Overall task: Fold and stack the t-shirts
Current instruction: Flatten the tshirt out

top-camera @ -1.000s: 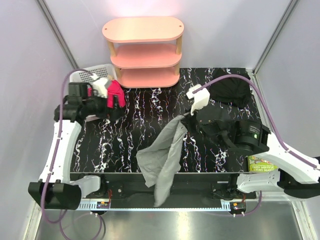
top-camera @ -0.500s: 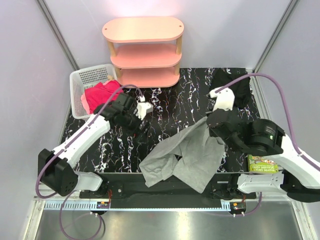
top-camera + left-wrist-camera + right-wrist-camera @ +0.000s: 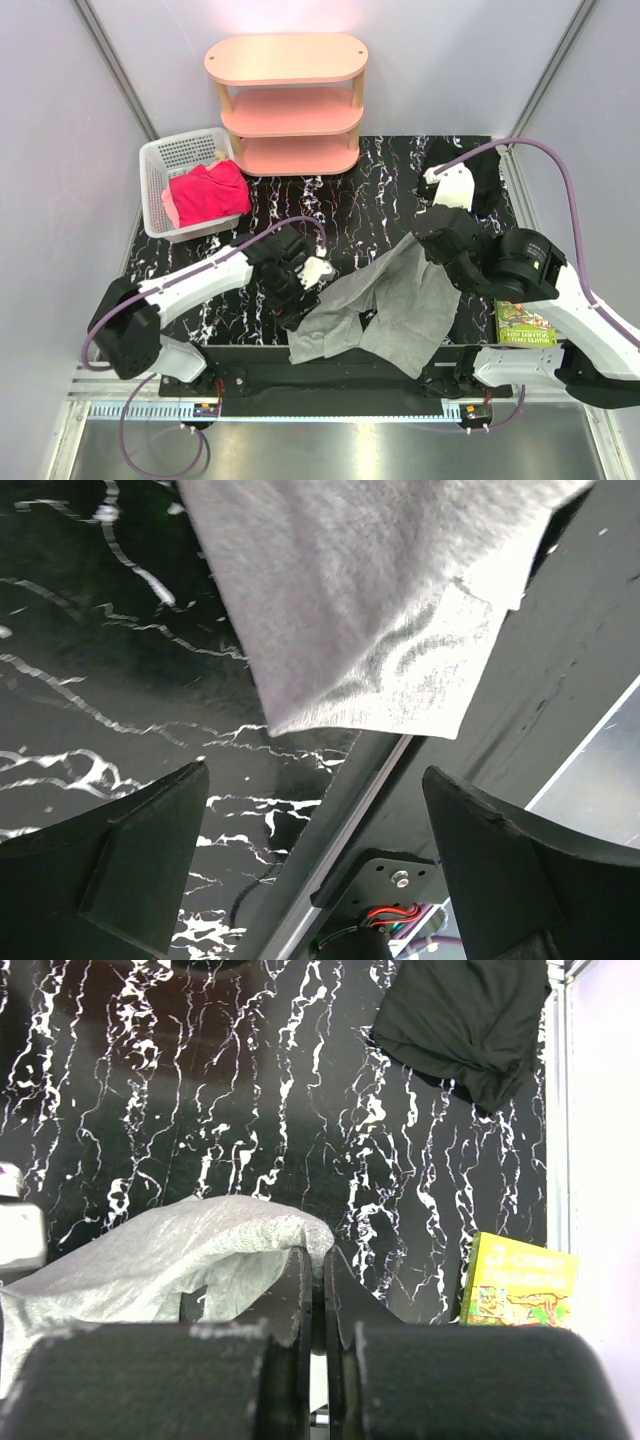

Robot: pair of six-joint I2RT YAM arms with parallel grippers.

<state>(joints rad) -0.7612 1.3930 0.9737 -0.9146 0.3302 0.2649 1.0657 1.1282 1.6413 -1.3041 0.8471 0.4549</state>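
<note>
A large mid-grey t-shirt (image 3: pixel 385 305) lies crumpled at the table's front edge, partly hanging over it. My right gripper (image 3: pixel 413 243) is shut on its upper edge and holds that part lifted; in the right wrist view the grey cloth (image 3: pixel 190 1250) drapes over the closed fingers (image 3: pixel 318 1278). My left gripper (image 3: pixel 293 312) is open and empty beside the shirt's left corner; in the left wrist view that grey corner (image 3: pixel 380 630) lies just ahead of the spread fingers. A black shirt (image 3: pixel 470 175) lies at the back right. A magenta-pink shirt (image 3: pixel 205 192) sits in the basket.
A white basket (image 3: pixel 160 165) stands at the back left. A pink three-tier shelf (image 3: pixel 288 100) stands at the back. A green-covered book (image 3: pixel 525 322) lies at the right edge, also in the right wrist view (image 3: pixel 518 1285). The table's front rail (image 3: pixel 350 830) is under my left gripper.
My left arm swung from the basket to the front centre, beside the shirt's left corner. My right gripper moved right and back with the grey shirt, which spread out across the front edge.
</note>
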